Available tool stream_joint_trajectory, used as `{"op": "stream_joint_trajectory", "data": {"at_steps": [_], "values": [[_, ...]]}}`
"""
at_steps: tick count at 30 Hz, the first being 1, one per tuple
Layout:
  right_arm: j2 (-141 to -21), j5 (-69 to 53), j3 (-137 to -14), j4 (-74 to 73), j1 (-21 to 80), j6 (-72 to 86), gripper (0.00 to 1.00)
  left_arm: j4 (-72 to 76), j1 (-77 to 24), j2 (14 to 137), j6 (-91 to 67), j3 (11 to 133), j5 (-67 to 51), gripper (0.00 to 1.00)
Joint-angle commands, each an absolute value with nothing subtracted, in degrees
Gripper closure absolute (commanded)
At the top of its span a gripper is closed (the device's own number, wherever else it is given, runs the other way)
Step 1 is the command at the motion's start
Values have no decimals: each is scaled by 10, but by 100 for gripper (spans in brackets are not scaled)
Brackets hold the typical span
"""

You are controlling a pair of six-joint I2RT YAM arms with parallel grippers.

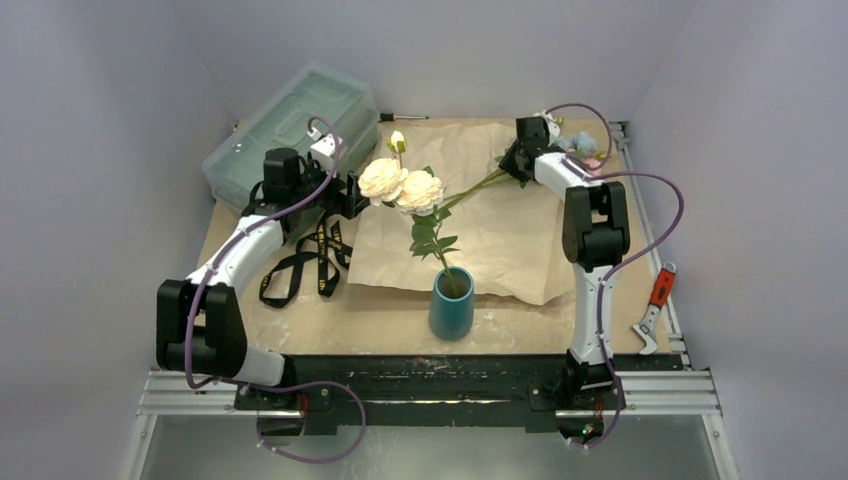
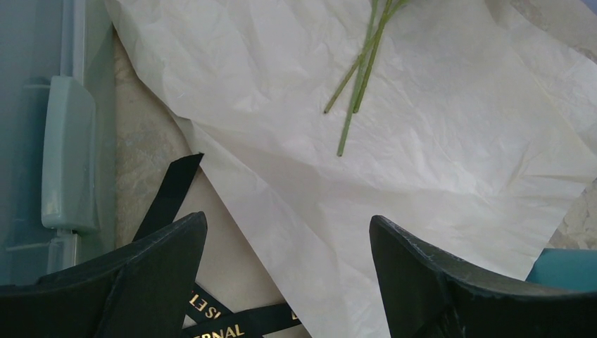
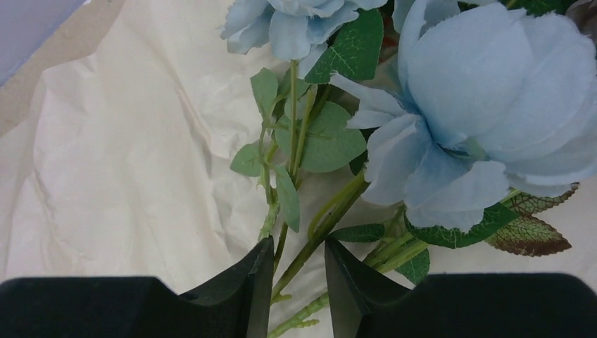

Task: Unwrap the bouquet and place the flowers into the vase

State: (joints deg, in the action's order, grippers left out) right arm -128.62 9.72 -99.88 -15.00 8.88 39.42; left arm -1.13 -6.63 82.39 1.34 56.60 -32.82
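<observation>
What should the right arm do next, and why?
Probably close the right gripper on the stems: they pass between its jaws, which stand slightly apart, not yet pinching. The blue flowers lie on the paper, not in the vase.

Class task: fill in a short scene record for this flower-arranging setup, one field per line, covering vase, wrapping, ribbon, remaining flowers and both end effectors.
Vase: teal vase upright at the front, holding a stem of cream roses.
Wrapping: kraft paper spread open.
Ribbon: black ribbon loose, left of the paper.
Remaining flowers: blue flowers lying on the paper's far right corner.
Left end effector: open, empty, over the paper's left edge.
Right end effector: jaws narrowly apart around green stems; grip uncertain.
</observation>
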Motion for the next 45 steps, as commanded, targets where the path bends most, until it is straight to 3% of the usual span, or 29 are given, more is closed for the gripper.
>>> {"op": "stream_joint_trajectory", "data": {"at_steps": [1,12,31,45], "values": [[-1299,119,-1030,-127,86,388,66,-25,-57,824,30,591,-342,14],[-1237,79,-1010,-156,85,410,100,-16,-55,829,24,595,-342,14],[-1075,22,-887,-116,81,413,100,11,-55,829,4,585,-342,14],[-925,-64,-789,23,71,346,100,5,-55,817,-16,582,-336,14]]}}
